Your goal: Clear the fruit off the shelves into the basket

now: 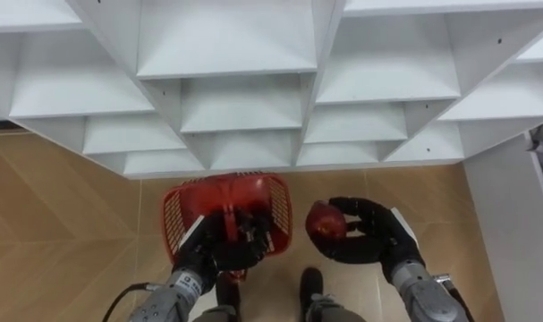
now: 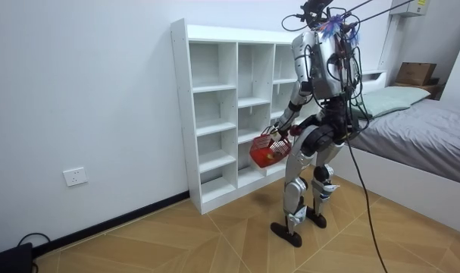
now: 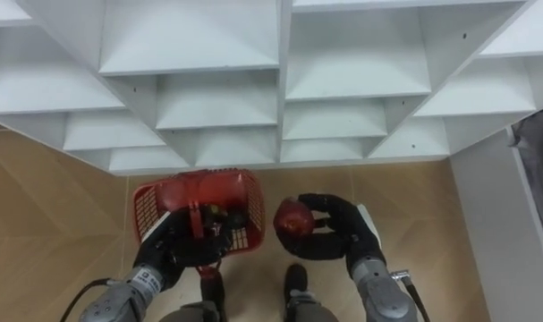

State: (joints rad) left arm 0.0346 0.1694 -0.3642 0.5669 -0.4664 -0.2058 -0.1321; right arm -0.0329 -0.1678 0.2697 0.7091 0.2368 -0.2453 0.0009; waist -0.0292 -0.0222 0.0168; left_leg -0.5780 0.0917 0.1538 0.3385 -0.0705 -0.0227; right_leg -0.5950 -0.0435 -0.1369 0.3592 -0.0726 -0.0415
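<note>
Big white closet (image 1: 244, 107) dead ahead, an open grid of cubbies standing against the wall, and every compartment on show looks bare. In the room view the robot stands upright on the herringbone wood floor (image 2: 176, 243), facing those shelves at close range, with a grey bed (image 2: 427, 129) behind it on the room view's right.

Down at waist height, here's the red basket (image 1: 174, 219), a plastic mesh one, hanging just in front of the robot's body and short of the closet's bottom edge. The left hand (image 1: 222, 246) has it: dark fingers curled tight round the handle across the top. What lies inside is mostly hidden behind that hand, so I can't tell.

Right beside the basket's rim, and clear of it by a narrow gap, there's the fruit: a red apple (image 1: 325, 222), round and glossy. The right hand (image 1: 374, 234) grips it from the side, fingers and thumb wrapped round it, holding it level with the basket's top over the floor, outside the shelves.
</note>
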